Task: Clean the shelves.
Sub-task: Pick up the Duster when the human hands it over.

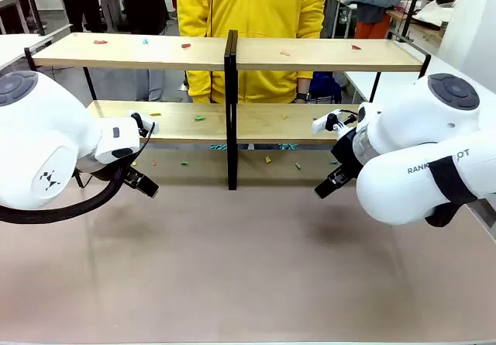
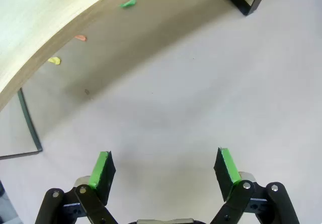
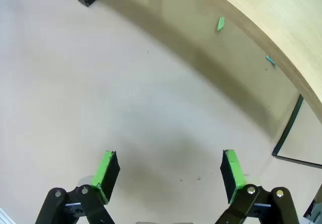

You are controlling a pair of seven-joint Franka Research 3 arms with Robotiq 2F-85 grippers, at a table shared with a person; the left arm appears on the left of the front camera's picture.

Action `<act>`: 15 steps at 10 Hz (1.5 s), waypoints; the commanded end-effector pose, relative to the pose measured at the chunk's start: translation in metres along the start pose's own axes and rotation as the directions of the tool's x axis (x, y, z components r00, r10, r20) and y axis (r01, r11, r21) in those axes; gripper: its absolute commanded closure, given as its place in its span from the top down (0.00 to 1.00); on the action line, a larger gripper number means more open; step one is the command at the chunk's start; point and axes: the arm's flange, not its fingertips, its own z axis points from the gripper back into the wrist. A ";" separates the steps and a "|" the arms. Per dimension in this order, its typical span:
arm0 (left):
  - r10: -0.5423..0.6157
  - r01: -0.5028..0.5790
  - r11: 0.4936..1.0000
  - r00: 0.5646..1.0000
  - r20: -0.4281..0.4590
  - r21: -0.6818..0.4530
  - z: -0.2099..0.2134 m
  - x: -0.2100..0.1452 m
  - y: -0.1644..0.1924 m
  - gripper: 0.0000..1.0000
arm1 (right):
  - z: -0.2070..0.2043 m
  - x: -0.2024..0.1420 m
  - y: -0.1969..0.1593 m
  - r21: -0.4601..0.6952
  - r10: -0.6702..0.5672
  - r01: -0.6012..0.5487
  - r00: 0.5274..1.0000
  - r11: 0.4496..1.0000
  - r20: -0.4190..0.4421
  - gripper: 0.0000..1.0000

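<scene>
Ok so I reckon I'm right at the start of this one, the approach step, with no actual cleaning done yet. The wide two-tier shelves (image 1: pixel 325 54), long light-wood boards on a thin black metal frame, stand across the far part of the beige desk (image 1: pixel 248 275), and a person in a yellow hoodie (image 1: pixel 252 4) is just behind them. Small coloured scraps (image 1: pixel 186 46) are dotted along the top board, a few more like the little green scrap (image 1: pixel 200 117) sit on the lower board, and some lie on the desk underneath it, such as the green bit (image 2: pixel 128 3). Both arms hang low in front of the shelves, one on each side of the black centre post (image 1: pixel 231 112). My left claw (image 2: pixel 166 168) is spread wide over bare desk with nothing between its green pads, and my right claw (image 3: pixel 168 171) is the same, wide apart and empty. Next I think I need to pick one board and bring a claw up to it. The scraps look thin and flat, so I'd guess the fingertips have to come down right onto the wood and pinch nearly all the way in. The lower board looks awkward since the top board sits over it, so I'd go in from the front edge and stay away from the post.
</scene>
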 end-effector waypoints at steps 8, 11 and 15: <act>0.000 0.000 1.000 1.000 0.000 0.000 0.000 0.000 0.000 1.00 | 0.000 0.000 0.000 0.000 0.000 0.000 1.000 1.000 0.000 1.00; 0.000 0.000 1.000 1.000 0.000 0.000 0.000 0.000 0.000 1.00 | 0.000 0.000 0.000 0.000 0.000 0.000 1.000 1.000 0.000 1.00; -0.110 0.113 0.993 0.992 0.066 -0.044 0.042 -0.015 0.001 1.00 | 0.046 -0.002 0.004 0.002 0.052 -0.053 0.995 0.999 0.084 1.00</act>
